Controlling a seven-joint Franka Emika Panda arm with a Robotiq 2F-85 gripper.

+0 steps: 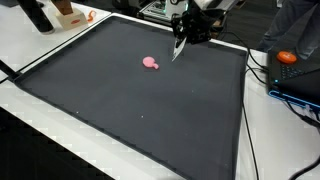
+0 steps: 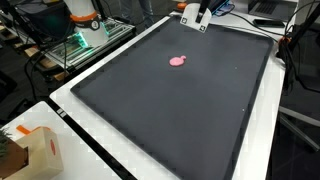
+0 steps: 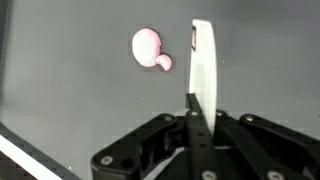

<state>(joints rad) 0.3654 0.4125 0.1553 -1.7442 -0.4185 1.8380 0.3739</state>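
The gripper (image 3: 192,103) is hovering over the far side of the black mat (image 1: 120,110), its fingers pinching shut on a white strip (image 3: 204,60). The pink blob (image 3: 148,46) is lying on the mat near the strip's tip, not touching it.

Nearly all of the mat (image 1: 150,110) lies bare, so a gripper (image 1: 183,36) can sweep across it freely. Only a small pink blob (image 1: 151,63) sits on it, near the white strip (image 3: 203,60) clamped in the gripper, with open mat all round. Clutter keeps to the surface (image 1: 40,130) edges: cables (image 1: 262,72) beside the mat, a box (image 2: 35,150) at one corner.
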